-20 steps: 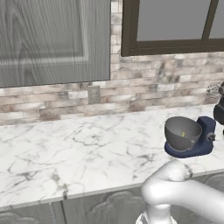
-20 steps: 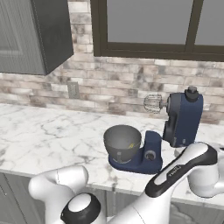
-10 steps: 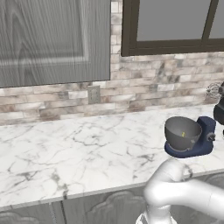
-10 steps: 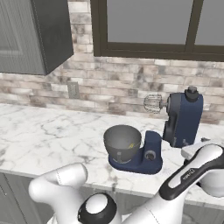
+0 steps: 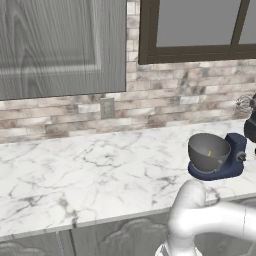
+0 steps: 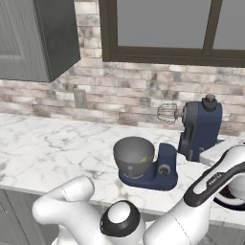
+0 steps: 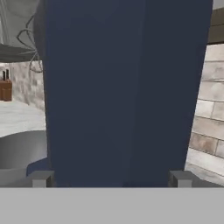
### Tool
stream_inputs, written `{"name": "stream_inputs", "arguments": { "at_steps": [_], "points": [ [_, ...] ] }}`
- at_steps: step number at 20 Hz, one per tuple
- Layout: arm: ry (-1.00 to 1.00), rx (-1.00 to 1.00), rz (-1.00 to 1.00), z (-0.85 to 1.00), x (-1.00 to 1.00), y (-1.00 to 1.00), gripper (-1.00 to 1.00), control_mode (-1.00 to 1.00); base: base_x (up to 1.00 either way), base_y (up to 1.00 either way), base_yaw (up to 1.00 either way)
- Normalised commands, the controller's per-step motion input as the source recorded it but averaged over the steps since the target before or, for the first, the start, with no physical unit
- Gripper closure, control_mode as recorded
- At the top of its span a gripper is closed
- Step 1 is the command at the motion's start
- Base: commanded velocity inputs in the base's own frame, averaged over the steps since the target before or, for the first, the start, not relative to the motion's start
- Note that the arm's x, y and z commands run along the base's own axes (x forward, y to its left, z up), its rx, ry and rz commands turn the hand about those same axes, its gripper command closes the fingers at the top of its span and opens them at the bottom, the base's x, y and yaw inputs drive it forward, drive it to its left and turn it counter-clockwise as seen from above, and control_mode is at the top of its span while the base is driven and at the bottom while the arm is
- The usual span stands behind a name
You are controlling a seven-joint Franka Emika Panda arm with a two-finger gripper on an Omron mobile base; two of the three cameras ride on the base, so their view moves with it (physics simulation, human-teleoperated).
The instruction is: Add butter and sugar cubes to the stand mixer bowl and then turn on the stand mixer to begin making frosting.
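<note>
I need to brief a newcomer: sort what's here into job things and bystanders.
Job things: mixer with head tilted back, whisk, grey bowl, yellow speck inside it.
Bystanders: wall socket, window, cupboard, knife block.

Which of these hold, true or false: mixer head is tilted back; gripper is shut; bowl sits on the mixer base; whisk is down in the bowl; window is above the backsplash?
1. The mixer head is tilted back: true.
2. The gripper is shut: false, its fingertips stand wide apart, with the mixer's blue body right in front of them.
3. The bowl sits on the mixer base: true.
4. The whisk is down in the bowl: false, it is raised well above it.
5. A window is above the brick backsplash: true.
</note>
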Motion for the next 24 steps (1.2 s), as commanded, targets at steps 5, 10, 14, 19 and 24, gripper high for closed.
{"name": "stream_inputs", "arguments": {
  "at_steps": [5,10,14,19,24],
  "points": [
    [0.0,-0.12,0.18,0.43,0.0,0.35,-1.0,-1.0,0.0,0.0,0.0],
    [-0.04,-0.18,0.11,0.41,-0.15,0.55,-1.0,-1.0,0.0,0.0,0.0],
    [-0.01,-0.23,0.01,0.05,-0.15,0.91,-1.0,-1.0,0.0,0.0,0.0],
    [0.0,-0.3,0.0,0.0,-0.12,1.0,-1.0,-1.0,0.0,0.0,0.0],
    [0.01,-0.35,-0.04,-0.17,-0.15,0.94,-1.0,-1.0,0.0,0.0,0.0]
  ]
}}
